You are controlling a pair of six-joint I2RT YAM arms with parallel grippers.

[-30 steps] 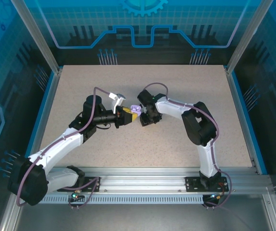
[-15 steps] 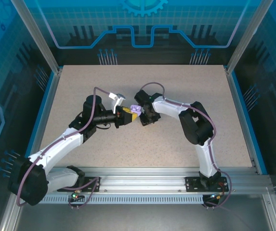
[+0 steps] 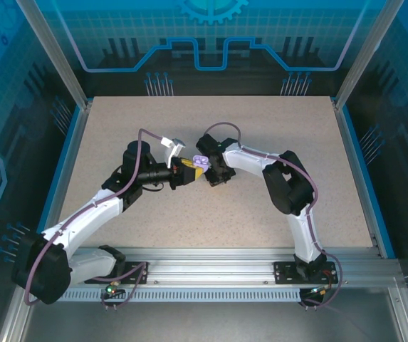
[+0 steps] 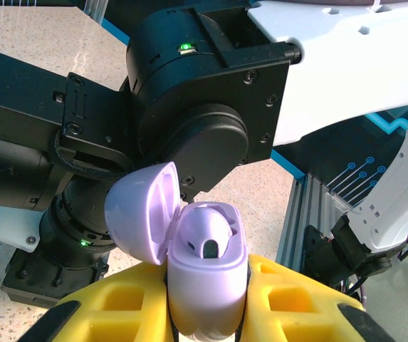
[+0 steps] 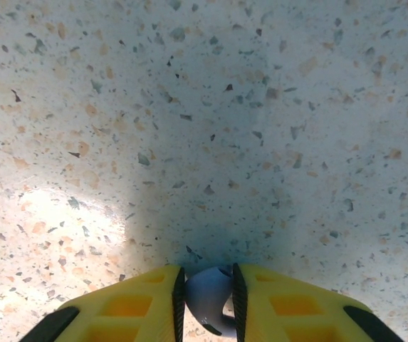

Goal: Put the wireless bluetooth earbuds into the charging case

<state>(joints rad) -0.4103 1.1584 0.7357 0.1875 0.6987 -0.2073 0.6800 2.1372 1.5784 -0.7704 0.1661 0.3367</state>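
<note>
My left gripper (image 4: 207,317) is clamped on the lavender charging case (image 4: 207,267) with its lid (image 4: 141,214) swung open, mouth facing the right arm. My right gripper (image 5: 206,276) pinches a lavender earbud (image 5: 205,293) well below that opening.

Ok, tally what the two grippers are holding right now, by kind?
Lavender charging case: 1, lid open, in the left gripper
Lavender earbud: 1, pinched in the right gripper
Total: 2 (whether anything sits inside the case I can't tell)
</note>
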